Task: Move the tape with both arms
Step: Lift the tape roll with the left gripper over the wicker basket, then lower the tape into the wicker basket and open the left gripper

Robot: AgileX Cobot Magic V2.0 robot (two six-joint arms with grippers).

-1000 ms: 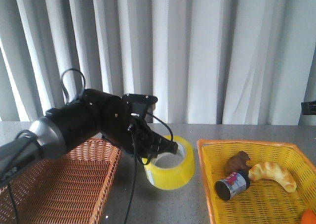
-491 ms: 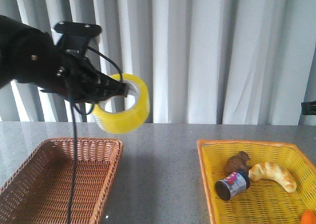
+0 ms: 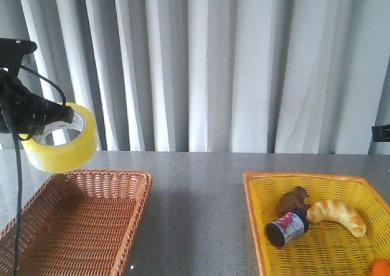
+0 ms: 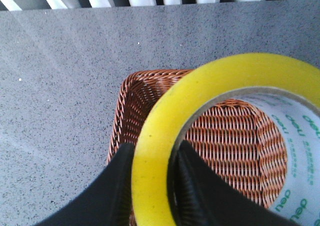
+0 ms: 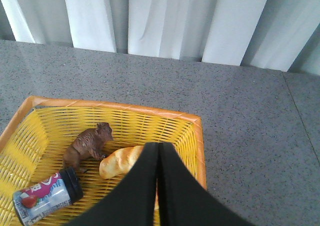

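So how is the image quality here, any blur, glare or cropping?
Front view: backlit curtains, left gripper dark and cut by the frame edge, tape sharp. Left wrist view: tape close and slightly soft, brown basket clear. Right wrist view: evenly lit, right gripper soft.

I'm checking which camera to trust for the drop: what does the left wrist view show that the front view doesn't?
Only the left wrist view shows the two black fingers clamping the wall of the translucent yellow roll of packing tape, one inside, one outside, with the brown wicker basket seen through the printed white core.
Only the front view shows the yellow plastic basket holding a pale croissant, a brown animal figure and a small jar.
Both show the tape held above the brown basket, and the grey table.
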